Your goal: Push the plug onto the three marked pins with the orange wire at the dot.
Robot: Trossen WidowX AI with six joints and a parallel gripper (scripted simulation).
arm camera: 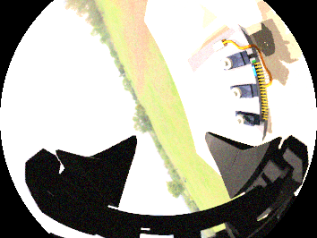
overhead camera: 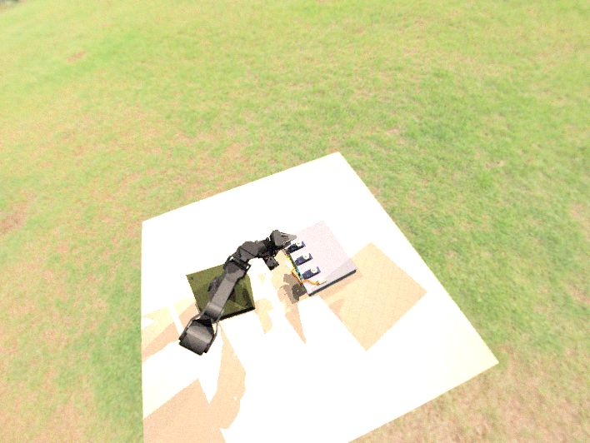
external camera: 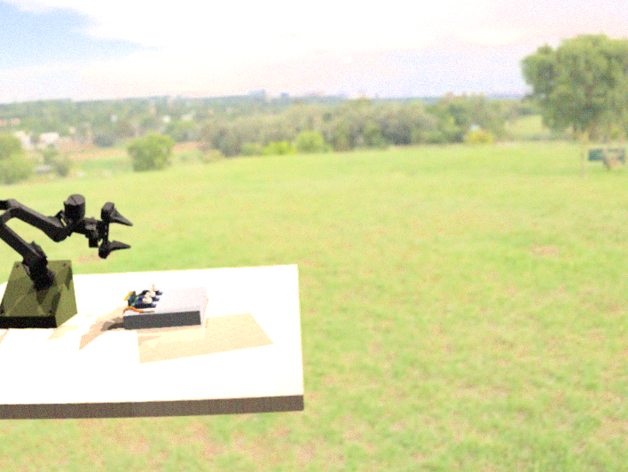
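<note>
My gripper (overhead camera: pixel 294 236) (external camera: pixel 130 235) (arm camera: pixel 171 135) is open and empty, raised well above the table, its fingers pointing out over the holder's far-left side in the top view. The grey holder (overhead camera: pixel 328 242) (external camera: pixel 162 319) lies flat and carries three dark blue servos with pale horns. The small pale plug (overhead camera: pixel 322 281) (arm camera: pixel 218 46) lies at one corner of the holder, at the end of the orange lead (overhead camera: pixel 310 282) (external camera: pixel 132 309) (arm camera: pixel 240 46). The lead loops out past the pin row (arm camera: pixel 263 98). A blue and green band (arm camera: pixel 254 70) marks the row near the plug's end. The plug's holes and the dot cannot be made out.
The arm's olive base block (overhead camera: pixel 242 297) (external camera: pixel 63 299) stands on the pale table (overhead camera: pixel 333 176) (external camera: pixel 254 381), on the pin side of the holder. The nearest servo (overhead camera: pixel 311 271) (arm camera: pixel 238 60) stands beside the plug. Shadows and strong glare cover parts of the table.
</note>
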